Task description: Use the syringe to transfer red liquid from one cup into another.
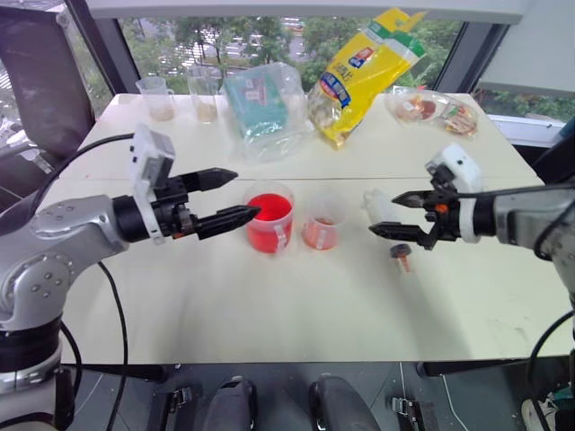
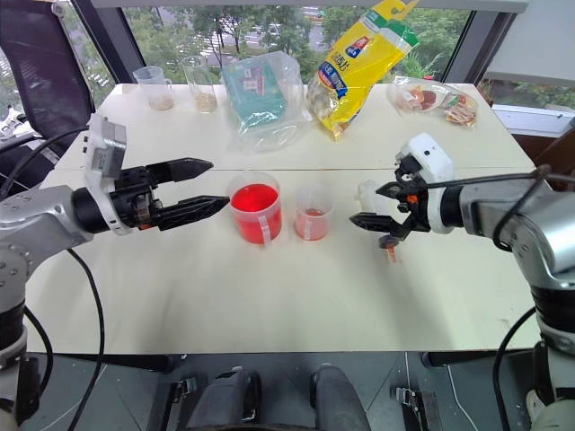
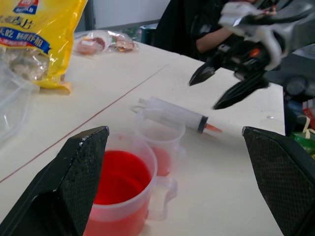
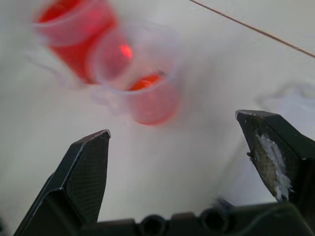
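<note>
while the syringe [image 3: 174,114] lies untouched on the table [image 1: 269,305] just under the spread, empty right gripper [image 1: 395,215], the wide cup [image 1: 269,222] looks full of red, the narrow cup [image 1: 322,224] shallow, left gripper [image 1: 235,196] spread beside them — transfer seemingly not yet begun.

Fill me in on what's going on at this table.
Nothing is held yet. The syringe lies on the table under the open right end effector. The open left end effector hovers beside the wide bright-red cup. The narrower, paler cup stands between that cup and the syringe.
</note>
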